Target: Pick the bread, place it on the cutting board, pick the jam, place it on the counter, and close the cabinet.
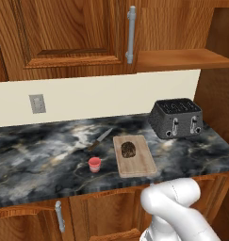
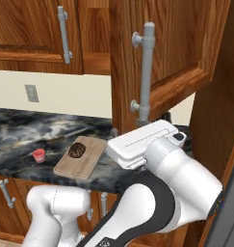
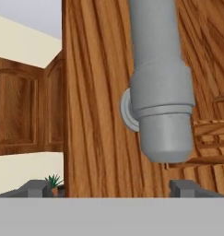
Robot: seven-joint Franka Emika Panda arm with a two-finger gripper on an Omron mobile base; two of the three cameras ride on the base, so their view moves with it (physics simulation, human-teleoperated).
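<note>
The dark speckled bread lies on the tan cutting board. Left of the board, the small pink jam stands on the dark marble counter. The upper cabinet is open: its bare shelf shows, and its door swings out toward me. My gripper is open just below the lower end of the door's grey bar handle, its fingertips wide apart and holding nothing.
A dark toaster stands at the counter's right end, behind the board. A knife lies behind the jam. A wall outlet sits on the cream backsplash. A tall wooden panel closes off the right side.
</note>
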